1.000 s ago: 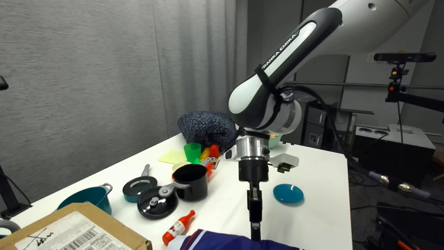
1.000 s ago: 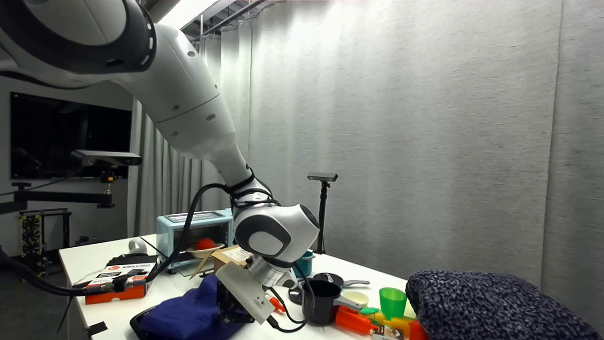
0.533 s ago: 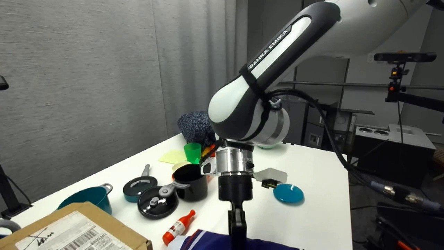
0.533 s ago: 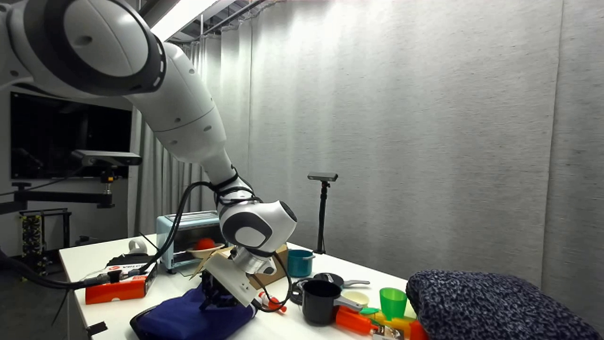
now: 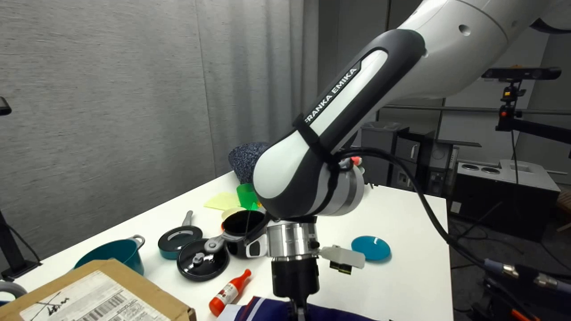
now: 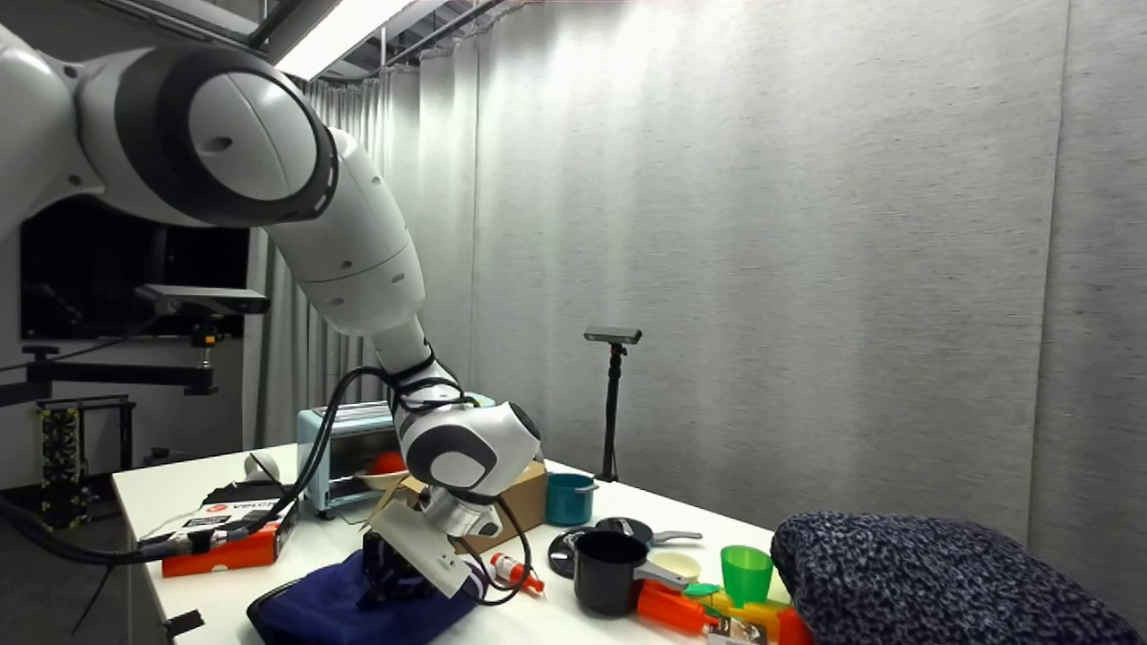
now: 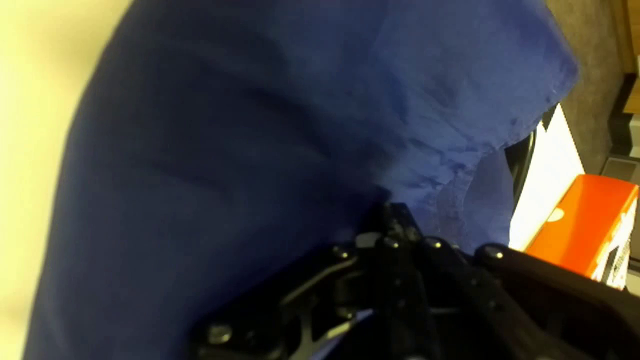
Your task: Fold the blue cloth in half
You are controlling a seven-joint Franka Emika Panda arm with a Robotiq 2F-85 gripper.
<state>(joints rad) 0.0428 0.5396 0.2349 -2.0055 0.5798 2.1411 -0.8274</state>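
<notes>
The blue cloth [image 6: 327, 611] lay rumpled on the white table [image 6: 533, 625], a black rim [image 7: 521, 160] beneath it. The gripper [image 7: 392, 216] was closed, evidently pinching the cloth, creases converging there. Folding appeared begun; squaring the halves and release were outstanding.

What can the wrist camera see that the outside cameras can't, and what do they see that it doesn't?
Only the wrist view: a close-up of how the blue cloth creases beside the hand.

Only the exterior views: the robot arm, green cup, black pot and red bottle; both exterior views show them.

Shared by all: the blue cloth, the hand and part of the white table. The wrist view also shares the orange box with an exterior view.
</notes>
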